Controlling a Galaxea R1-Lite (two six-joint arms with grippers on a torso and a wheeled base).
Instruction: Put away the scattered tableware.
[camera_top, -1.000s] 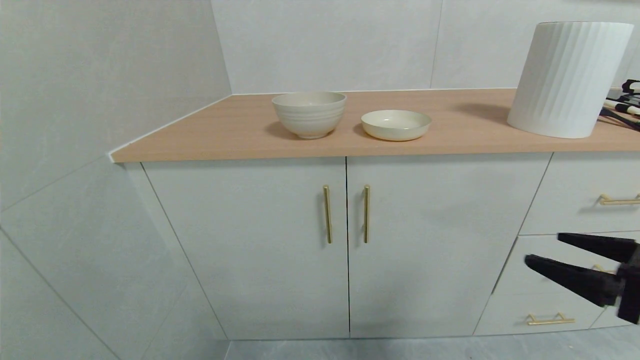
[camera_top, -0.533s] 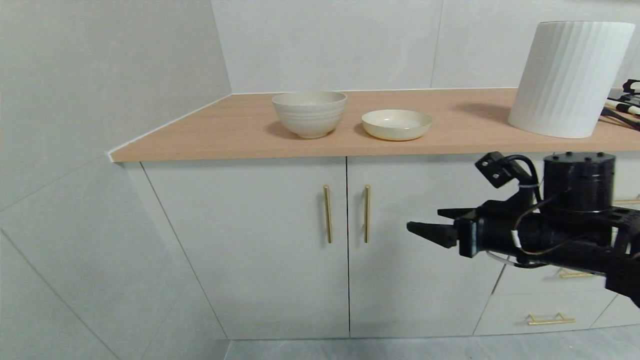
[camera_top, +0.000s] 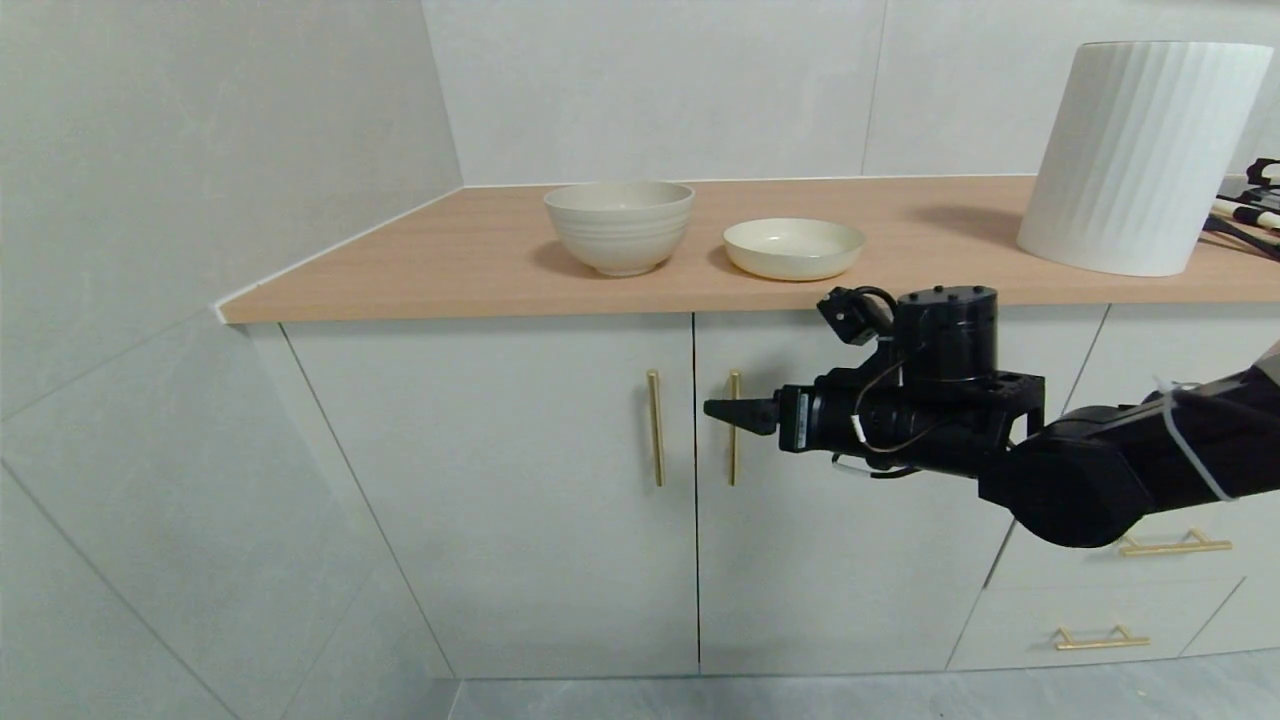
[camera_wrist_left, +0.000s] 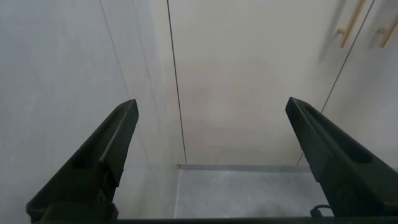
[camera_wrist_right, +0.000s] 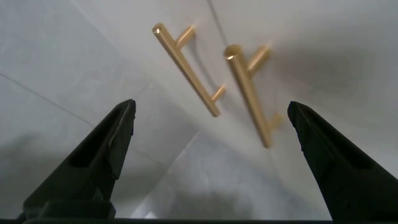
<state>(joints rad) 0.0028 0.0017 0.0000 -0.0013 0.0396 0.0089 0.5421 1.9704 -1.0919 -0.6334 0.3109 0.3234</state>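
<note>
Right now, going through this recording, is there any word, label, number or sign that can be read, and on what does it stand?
No text can be read.
No print on the ribbed cream bowl, the shallow cream dish, the white fluted cylinder, the wooden counter or the brass door handles.
The pale strip behind the right gripper is too small to read.

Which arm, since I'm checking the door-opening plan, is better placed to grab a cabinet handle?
Right. The right gripper hangs open right beside the right door handle; the left gripper, also open, points low, far from it.
</note>
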